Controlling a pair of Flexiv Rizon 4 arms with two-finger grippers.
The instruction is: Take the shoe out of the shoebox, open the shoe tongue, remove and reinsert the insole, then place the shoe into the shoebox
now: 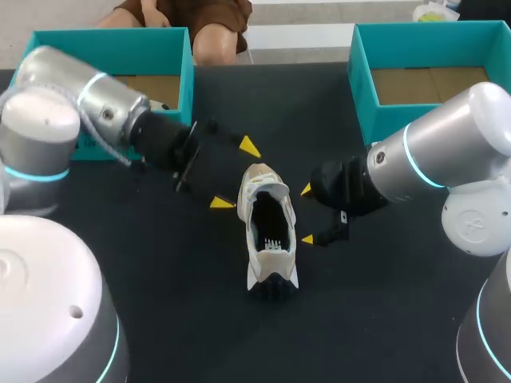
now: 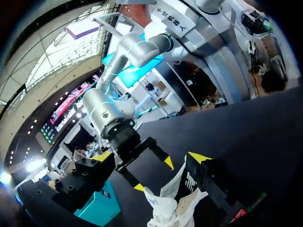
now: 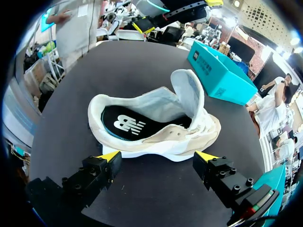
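Note:
A white and beige shoe [image 1: 267,231] lies on the black table [image 1: 383,319], toe to the back and black heel to the front. Its tongue [image 3: 187,92] stands pulled up, and a black insole [image 3: 125,125] with a white logo lies inside. My left gripper [image 1: 235,175] is open at the toe end, one yellow tip behind the toe and one at its left. My right gripper [image 1: 306,214] is open close beside the shoe's right flank. In the right wrist view the shoe [image 3: 156,123] lies sideways just ahead of the open right gripper [image 3: 157,156]. In the left wrist view the shoe [image 2: 173,205] shows under the open left gripper [image 2: 150,158].
A teal shoebox [image 1: 180,72] stands open at the back left behind my left arm. A second teal box [image 1: 363,80] stands at the back right. Bare black tabletop lies in front of the shoe.

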